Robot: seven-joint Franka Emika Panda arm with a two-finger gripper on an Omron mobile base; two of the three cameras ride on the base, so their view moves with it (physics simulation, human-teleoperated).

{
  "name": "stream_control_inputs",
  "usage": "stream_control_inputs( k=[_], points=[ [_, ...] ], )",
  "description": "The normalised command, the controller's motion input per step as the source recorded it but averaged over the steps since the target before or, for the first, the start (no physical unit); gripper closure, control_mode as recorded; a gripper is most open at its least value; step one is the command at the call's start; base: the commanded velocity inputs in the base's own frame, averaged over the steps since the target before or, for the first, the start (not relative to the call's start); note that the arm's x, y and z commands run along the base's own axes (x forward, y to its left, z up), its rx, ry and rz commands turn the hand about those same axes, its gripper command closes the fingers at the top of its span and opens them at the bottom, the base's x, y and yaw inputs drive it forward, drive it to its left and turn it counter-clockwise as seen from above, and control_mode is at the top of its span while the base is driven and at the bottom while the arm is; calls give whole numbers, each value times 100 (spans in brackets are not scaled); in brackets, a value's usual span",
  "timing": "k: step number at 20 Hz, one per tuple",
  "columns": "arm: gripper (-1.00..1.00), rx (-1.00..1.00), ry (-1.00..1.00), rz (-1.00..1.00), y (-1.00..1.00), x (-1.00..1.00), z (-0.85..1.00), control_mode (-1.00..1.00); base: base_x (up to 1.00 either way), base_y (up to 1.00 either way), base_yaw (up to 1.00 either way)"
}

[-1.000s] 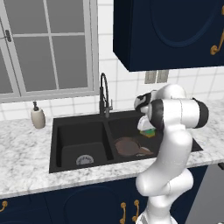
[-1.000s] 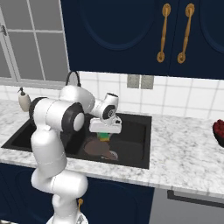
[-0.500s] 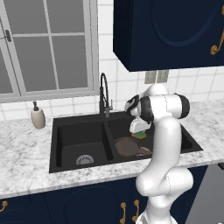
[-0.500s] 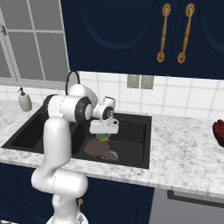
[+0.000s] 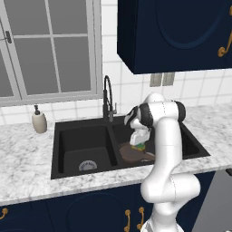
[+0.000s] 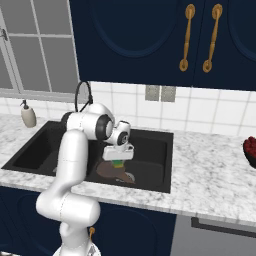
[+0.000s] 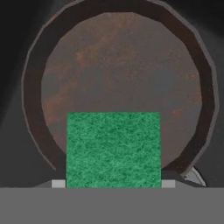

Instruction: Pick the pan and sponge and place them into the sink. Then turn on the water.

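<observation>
My gripper (image 5: 138, 143) is shut on the sponge (image 5: 139, 146), a small block with a green top and a yellow underside. It hangs just above the pan (image 5: 131, 155), which lies in the right basin of the black sink (image 5: 77, 140). From the right base, the gripper (image 6: 118, 159) holds the sponge (image 6: 117, 163) over the pan (image 6: 110, 172). Looking along the hand, the sponge (image 7: 113, 148) covers the near part of the round, reddish-brown pan (image 7: 118, 74). The water is out of view.
A tall black gooseneck faucet (image 5: 108, 97) stands behind the sink's divider. A beige soap dispenser (image 5: 39, 122) sits on the marble counter at the left. A bowl of red things (image 6: 250, 150) is at the far right. Dark cabinets hang overhead.
The arm has swung toward the sink. The gripper has carried the sponge left and down, closer over the pan. The jaws have kept their hold.
</observation>
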Motion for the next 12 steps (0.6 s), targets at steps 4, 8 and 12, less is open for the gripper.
stream_control_inputs(
  k=[4, 8, 12],
  points=[
    [100, 1, -14, 1, 0, 9, -22, -100, 0, 0, 0],
    [100, 0, -9, 0, 3, 17, -22, -100, 0, 0, 0],
    [100, 0, 0, 0, 1, 1, -30, -100, 0, 0, 0]
  ],
)
